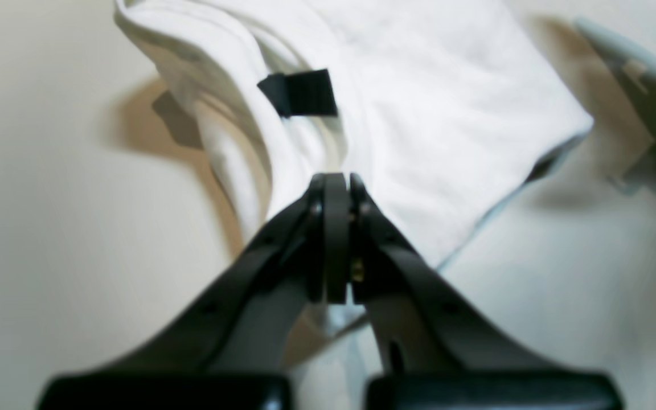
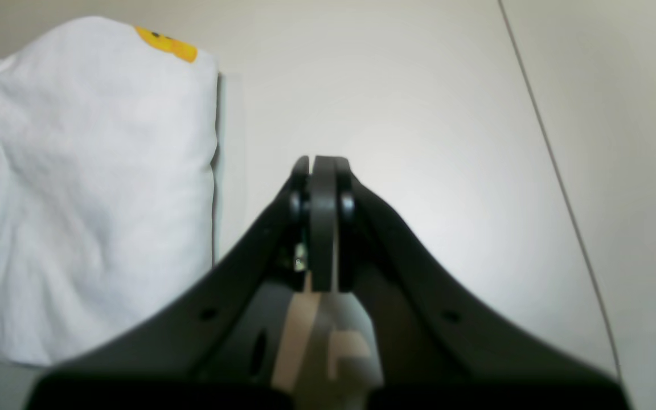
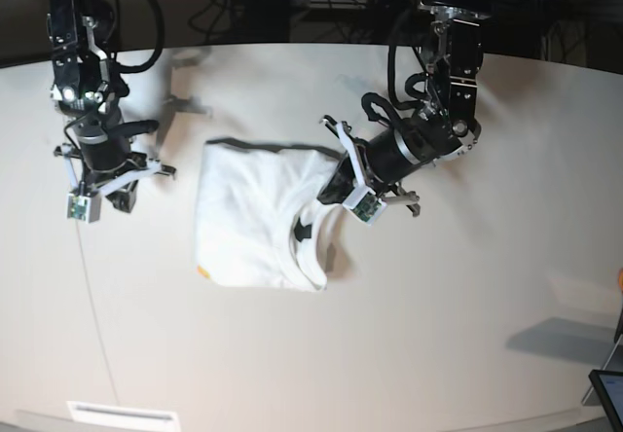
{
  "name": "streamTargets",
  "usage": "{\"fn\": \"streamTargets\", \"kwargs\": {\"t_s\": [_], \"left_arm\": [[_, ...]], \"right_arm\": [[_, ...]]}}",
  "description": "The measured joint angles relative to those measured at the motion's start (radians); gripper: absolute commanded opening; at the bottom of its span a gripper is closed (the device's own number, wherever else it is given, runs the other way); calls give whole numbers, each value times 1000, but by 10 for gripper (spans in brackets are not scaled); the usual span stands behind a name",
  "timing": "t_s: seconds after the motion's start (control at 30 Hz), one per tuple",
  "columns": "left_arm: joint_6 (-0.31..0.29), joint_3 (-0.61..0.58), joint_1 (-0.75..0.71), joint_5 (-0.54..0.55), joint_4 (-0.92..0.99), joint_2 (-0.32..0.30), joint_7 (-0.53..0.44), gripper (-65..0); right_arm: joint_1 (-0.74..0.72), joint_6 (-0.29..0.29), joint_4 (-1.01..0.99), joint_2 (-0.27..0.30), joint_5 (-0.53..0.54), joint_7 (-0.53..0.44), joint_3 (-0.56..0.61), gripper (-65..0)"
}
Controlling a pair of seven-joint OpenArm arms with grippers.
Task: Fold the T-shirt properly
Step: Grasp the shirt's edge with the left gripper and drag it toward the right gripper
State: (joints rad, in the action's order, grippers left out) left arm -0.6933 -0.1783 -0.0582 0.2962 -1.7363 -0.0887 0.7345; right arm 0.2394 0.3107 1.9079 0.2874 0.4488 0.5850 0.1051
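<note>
While both closed end effectors grip nothing, the T-shirt (image 3: 258, 218) lies between them.

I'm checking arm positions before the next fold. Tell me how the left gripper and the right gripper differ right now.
The left gripper sits over the T-shirt, at its collar end; the right gripper hangs over bare table, off to the shirt's side. In the base view the left arm leans in low across the cloth, while the right arm stands apart from it. Both are shut, and the right holds nothing.

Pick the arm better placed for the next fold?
Probably left: the left gripper, shut, sits at the T-shirt edge near the collar; the right gripper, shut, is off the cloth.
</note>
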Motion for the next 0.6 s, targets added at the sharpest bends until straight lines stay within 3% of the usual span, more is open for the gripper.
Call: {"fn": "streamTargets", "kwargs": {"t_s": [0.2,0.6], "left_arm": [[-7,5,19,0,114,-29,-1,-650],[-4,-5,238,-2,361,-47,-3,-650]], "right_arm": [[10,0,0,0,0,-1,0,-647],[60,-2,2,0,0,-3,7,-647]]}}
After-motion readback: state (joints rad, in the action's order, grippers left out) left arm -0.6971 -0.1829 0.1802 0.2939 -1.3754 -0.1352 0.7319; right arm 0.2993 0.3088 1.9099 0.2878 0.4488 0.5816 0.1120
